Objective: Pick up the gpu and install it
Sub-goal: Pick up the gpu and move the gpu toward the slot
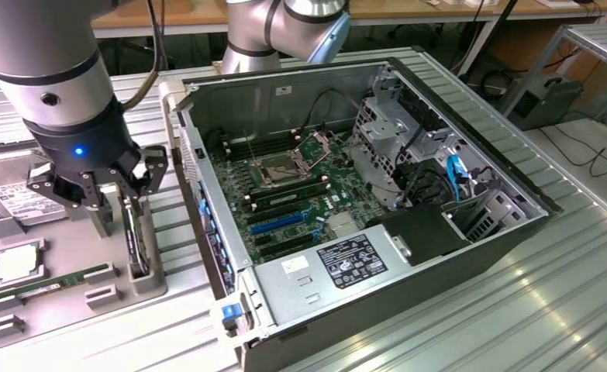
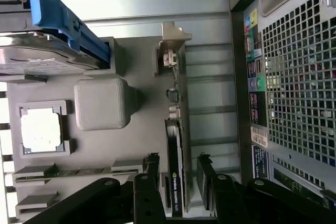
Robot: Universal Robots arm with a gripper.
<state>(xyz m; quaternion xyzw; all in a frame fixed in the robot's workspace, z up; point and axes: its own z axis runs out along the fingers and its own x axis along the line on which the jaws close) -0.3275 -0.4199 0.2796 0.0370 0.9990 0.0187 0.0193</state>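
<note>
gripper (image 1: 120,217): we see it spread, fingers (image 2: 152,174) on either side of the gpu, with a gap on each side
gpu (image 2: 174,156): upright on edge in the tray's slot
tray (image 1: 150,291): just beside the open case (image 1: 386,310), on the exterior view's left

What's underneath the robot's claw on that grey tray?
The gpu stands on edge in the grey tray, between the fingers of the open gripper, with a gap on either side. Its lower edge is hidden in the tray's slot.
</note>
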